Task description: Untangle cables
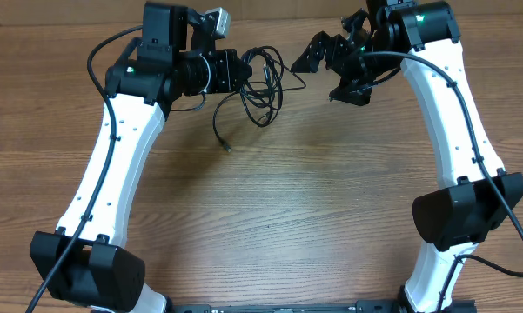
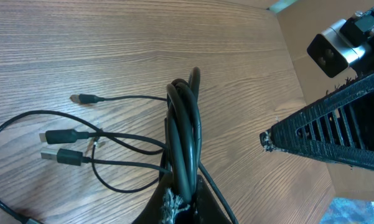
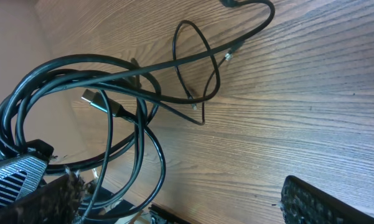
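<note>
Against the left gripper (image 1: 237,69), which is clenched on a thin strand of a gathered coil, the cables (image 1: 263,83) spread in loose loops. One plug-tipped tail (image 1: 229,148) hangs above the table (image 1: 287,200), a little nearer the robot than that gripper. Across from it the right gripper (image 1: 318,76) is released, jaws wide, close to the loops but holding nothing. A good pull would likely start with a single strand clear of the gathered coil, not the whole bunch. The right jaws should close on one loop or plug end, then draw slowly away from the left gripper while it anchors, so no loop cinches.
</note>
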### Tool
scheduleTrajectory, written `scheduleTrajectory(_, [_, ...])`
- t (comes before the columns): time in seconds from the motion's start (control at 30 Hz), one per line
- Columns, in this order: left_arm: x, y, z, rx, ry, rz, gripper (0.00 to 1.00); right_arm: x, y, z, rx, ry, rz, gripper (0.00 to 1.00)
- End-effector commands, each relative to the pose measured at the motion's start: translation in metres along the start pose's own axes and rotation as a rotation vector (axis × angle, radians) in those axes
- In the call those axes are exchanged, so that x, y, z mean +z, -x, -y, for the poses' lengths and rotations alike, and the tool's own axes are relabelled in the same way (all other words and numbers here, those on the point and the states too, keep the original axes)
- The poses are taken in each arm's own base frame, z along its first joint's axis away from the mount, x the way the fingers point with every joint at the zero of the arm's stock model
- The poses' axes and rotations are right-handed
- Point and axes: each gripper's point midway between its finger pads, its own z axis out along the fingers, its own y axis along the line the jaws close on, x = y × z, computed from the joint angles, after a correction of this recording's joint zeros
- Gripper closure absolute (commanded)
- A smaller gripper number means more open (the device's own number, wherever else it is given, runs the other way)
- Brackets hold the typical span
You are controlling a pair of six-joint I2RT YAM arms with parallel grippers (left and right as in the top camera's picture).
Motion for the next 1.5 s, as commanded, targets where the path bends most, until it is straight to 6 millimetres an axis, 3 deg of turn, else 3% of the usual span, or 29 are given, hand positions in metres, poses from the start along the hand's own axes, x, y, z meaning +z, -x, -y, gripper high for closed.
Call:
scheduleTrajectory(0.0, [0.0015, -0.0016, 0.0031, 0.018, -0.023, -0.014, 0.96, -0.0089, -0.0019, -0.0085, -0.025, 0.022, 0.016, 0.00])
scheduleTrajectory(1.47, [0.0014, -0.0076, 0.0011, 0.002, -0.015, -0.037, 0.96, -0.0089, -0.0024, -0.0082, -0.023, 0.021, 0.014, 0.00])
